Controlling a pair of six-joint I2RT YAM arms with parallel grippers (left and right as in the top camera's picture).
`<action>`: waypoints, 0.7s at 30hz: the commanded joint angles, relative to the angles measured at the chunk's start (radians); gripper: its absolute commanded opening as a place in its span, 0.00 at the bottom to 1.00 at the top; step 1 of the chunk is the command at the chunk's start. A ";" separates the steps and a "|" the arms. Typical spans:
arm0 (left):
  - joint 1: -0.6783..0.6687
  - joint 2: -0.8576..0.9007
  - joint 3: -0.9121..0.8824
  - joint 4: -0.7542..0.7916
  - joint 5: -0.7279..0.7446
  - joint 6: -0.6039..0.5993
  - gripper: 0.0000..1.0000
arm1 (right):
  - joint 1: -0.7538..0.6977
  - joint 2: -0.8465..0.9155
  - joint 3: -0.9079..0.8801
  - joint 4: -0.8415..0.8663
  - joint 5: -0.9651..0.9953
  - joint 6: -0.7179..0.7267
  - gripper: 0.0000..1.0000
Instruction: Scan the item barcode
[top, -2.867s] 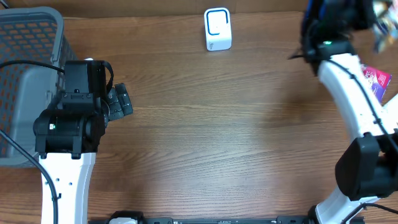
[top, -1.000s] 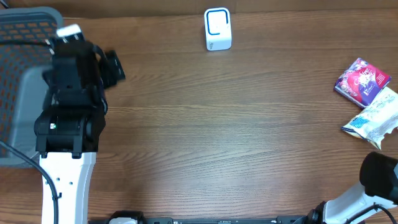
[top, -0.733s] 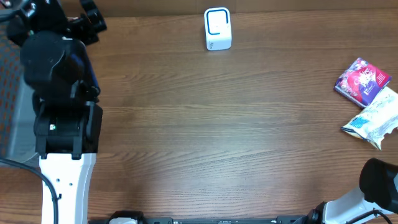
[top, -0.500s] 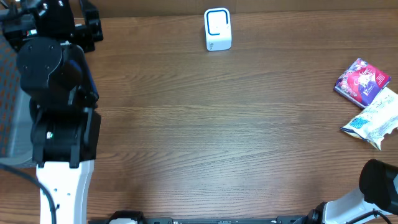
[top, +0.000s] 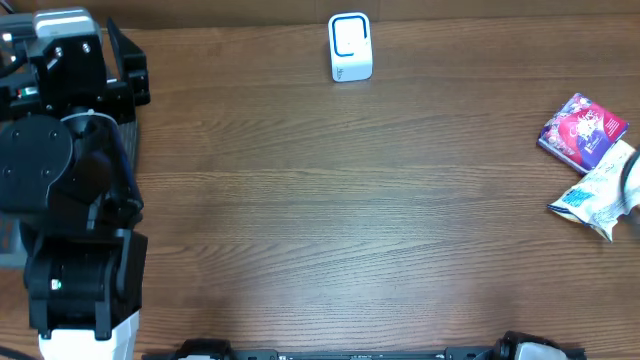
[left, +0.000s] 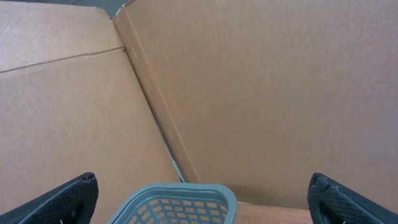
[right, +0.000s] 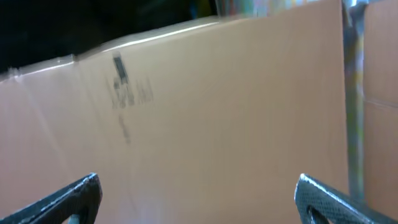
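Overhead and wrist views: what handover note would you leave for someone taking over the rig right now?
Left gripper open, empty, over the grey basket.
Right gripper open, empty, facing cardboard.
Purple packet and white-blue bag lie together at the table's right edge; white scanner stands at the far edge.
Nothing held, no scan under way.
To do: pick an item, show its barcode to the scanner.

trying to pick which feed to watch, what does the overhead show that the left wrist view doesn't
Only overhead: the white scanner at the table's far edge, plus the purple packet and white-blue packet at the right. Only left wrist: the upper part of the cardboard walls and the rim of the grey basket. Both: the left gripper, open and empty, and the wooden table, only a sliver of it from the wrist.
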 joint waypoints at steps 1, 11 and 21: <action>0.004 -0.048 0.006 -0.030 0.098 -0.012 1.00 | 0.010 -0.185 -0.297 0.013 0.017 -0.051 1.00; 0.005 -0.312 -0.113 -0.018 0.273 -0.012 0.99 | 0.010 -0.700 -0.818 0.141 0.021 -0.051 1.00; 0.077 -0.658 -0.315 0.034 0.357 -0.008 1.00 | 0.011 -0.822 -0.825 0.056 -0.200 -0.019 1.00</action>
